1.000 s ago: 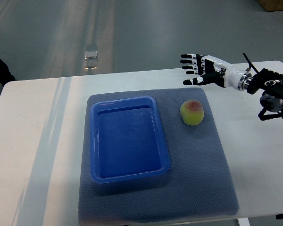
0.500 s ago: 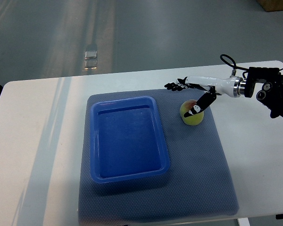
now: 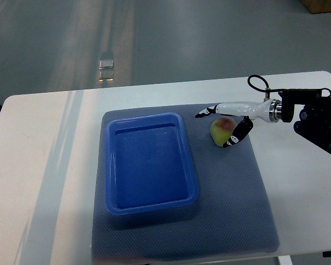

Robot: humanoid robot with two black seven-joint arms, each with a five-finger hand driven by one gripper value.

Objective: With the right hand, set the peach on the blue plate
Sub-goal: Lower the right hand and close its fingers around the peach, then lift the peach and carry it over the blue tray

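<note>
The peach (image 3: 221, 132), yellow-green with a red blush, rests on the grey mat (image 3: 231, 193) just right of the blue plate (image 3: 149, 117), a rectangular tray with nothing in it. My right hand (image 3: 215, 129) reaches in from the right and straddles the peach. Its fingers (image 3: 205, 113) stretch past the peach's far side, still fairly straight. The thumb (image 3: 235, 135) lies against the near right side. The hand is open around the fruit, and the peach sits on the mat. The left arm is out of view.
The mat covers the middle of a white table (image 3: 44, 165). The right forearm and its black wrist unit (image 3: 317, 118) hover over the table's right end. A small clear object (image 3: 106, 66) lies on the floor beyond the table.
The right hand came down from above the far right corner of the mat, turned, and now brackets the peach with fingers and thumb. The peach has not moved.
</note>
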